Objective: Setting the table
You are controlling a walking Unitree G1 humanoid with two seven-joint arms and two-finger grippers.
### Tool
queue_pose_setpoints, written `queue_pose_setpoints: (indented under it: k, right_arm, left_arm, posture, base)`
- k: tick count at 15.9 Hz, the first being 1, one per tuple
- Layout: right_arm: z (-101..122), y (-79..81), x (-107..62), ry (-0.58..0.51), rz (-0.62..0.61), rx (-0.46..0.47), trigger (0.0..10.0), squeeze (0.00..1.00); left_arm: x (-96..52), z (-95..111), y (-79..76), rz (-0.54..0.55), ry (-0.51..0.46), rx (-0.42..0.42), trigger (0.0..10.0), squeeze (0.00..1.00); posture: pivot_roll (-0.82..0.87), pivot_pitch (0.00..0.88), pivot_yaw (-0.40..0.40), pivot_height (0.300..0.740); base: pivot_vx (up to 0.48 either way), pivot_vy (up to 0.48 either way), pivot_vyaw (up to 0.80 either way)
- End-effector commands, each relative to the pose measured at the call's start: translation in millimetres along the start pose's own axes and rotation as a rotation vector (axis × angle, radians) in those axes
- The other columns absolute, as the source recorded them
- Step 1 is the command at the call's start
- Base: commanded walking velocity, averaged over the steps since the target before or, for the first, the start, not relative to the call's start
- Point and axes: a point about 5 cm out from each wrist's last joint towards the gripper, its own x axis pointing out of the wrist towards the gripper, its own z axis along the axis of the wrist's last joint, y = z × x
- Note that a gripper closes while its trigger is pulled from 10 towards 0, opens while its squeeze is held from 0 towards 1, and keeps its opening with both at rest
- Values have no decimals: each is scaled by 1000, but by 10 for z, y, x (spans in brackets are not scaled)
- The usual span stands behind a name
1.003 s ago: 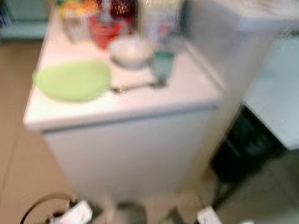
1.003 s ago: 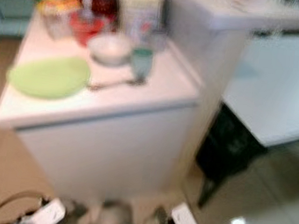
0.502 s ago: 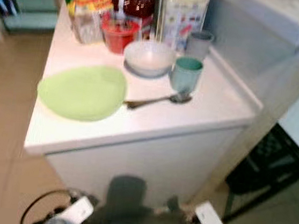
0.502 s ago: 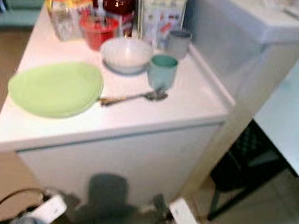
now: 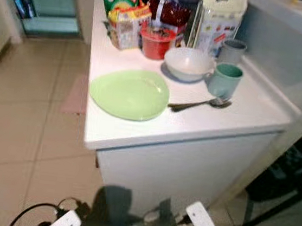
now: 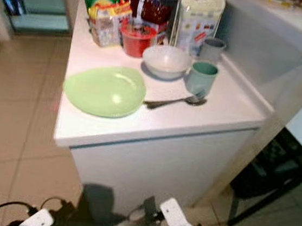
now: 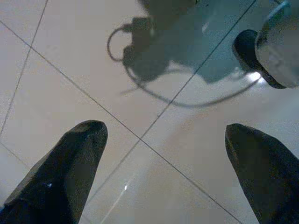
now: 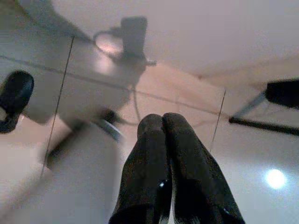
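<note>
- A white counter (image 5: 138,130) stands just ahead of the robot, with tiled floor (image 5: 12,130) to its left; nothing is in hand, so this reads as the approach step, before any pick.
- The green plate (image 5: 130,93) lies flat near the counter's front edge, the nearest piece of tableware.
- A white bowl (image 5: 188,63) sits behind the plate and to its right, with a red cup (image 5: 156,41) and food packets (image 5: 123,17) further back.
- A teal cup (image 5: 225,80) stands right of the bowl, a grey cup (image 5: 232,51) behind it.
- A spoon (image 5: 198,103) lies between plate and teal cup, its bowl end close to the cup's foot.
- The left gripper (image 7: 163,172) hangs over the floor, fingers spread wide and empty.
- The right gripper (image 8: 162,158) also hangs low, fingers pressed together on nothing.
- Next, I judge, an arm must rise to counter height; the flat plate needs a rim grip.
</note>
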Motion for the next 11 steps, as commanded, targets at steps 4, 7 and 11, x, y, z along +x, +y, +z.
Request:
queue_pose_setpoints:
  k: [4, 7, 11]
  right_arm:
    - [-65, -54, -11, 16, -10, 10, 10000, 0]
    - [-86, -46, -11, 32, -5, 37, 10000, 0]
    - [-78, -49, -11, 27, -10, 32, 10000, 0]
  left_arm:
    - [7, 107, 7, -8, -42, 15, 10000, 0]
    - [7, 95, 16, 3, -28, 38, 10000, 0]
    - [7, 95, 21, 5, -30, 38, 10000, 0]
  posture:
    - [52, 0, 29, 740]
    - [52, 0, 31, 740]
    - [53, 0, 32, 740]
  base:
    - [212, 229, 0]
    - [0, 0, -260]
    - [0, 0, -786]
